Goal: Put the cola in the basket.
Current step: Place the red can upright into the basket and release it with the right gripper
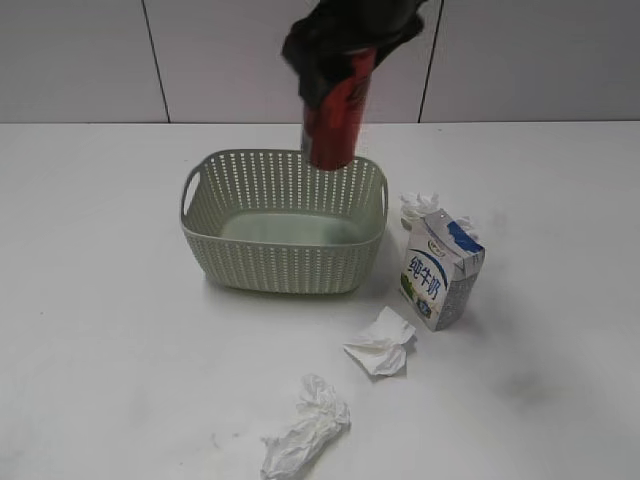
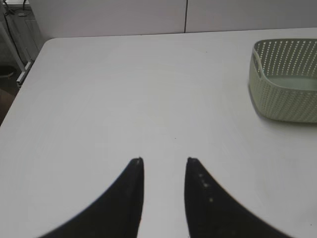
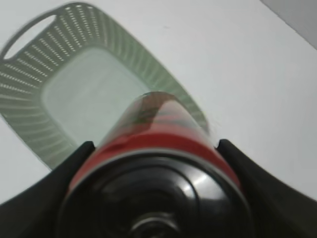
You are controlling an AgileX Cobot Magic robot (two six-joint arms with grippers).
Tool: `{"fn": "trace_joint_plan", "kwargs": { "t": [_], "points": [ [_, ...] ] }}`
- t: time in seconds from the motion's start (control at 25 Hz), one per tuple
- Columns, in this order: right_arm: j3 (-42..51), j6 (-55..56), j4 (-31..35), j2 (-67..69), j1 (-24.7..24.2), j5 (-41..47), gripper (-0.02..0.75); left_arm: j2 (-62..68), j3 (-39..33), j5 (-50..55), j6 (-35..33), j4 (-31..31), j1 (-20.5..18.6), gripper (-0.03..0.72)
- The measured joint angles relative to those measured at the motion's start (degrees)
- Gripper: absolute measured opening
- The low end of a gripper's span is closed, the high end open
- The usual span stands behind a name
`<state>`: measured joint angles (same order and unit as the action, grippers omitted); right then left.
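Note:
The cola (image 1: 338,110) is a tall red can, held in the air above the far rim of the basket (image 1: 285,262), nearly upright with a slight tilt. My right gripper (image 1: 345,55) is shut on its upper part. In the right wrist view the cola (image 3: 158,144) fills the space between the jaws (image 3: 154,148), with the pale green basket (image 3: 29,119) below it; the basket's floor is bare. My left gripper (image 2: 164,161) is open and empty over bare table, with the basket (image 2: 285,99) to its far right.
A white-and-blue milk carton (image 1: 441,270) stands right of the basket. Crumpled white paper (image 1: 418,207) (image 1: 382,343) lies behind the carton, in front of the basket and near the front edge (image 1: 303,428). The table's left edge (image 2: 20,94) shows in the left wrist view.

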<state>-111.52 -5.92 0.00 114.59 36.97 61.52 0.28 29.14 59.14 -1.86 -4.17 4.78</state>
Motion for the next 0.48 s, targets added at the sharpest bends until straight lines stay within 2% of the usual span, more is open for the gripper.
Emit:
{"fn": "trace_joint_plan", "kwargs": {
  "t": [0.16, 0.36, 0.48],
  "points": [
    [-2.3, -1.2, 1.1, 6.6, 3.0, -1.1, 0.521, 0.0, 0.0, 0.0, 0.0, 0.0, 0.0, 0.228],
    [-3.0, -1.5, 7.3, 12.2, 3.4, -5.3, 0.521, 0.0, 0.0, 0.0, 0.0, 0.0, 0.0, 0.228],
    [-3.2, -2.3, 8.4, 14.4, 3.4, -6.8, 0.521, 0.0, 0.0, 0.0, 0.0, 0.0, 0.0, 0.228]
  ]
}}
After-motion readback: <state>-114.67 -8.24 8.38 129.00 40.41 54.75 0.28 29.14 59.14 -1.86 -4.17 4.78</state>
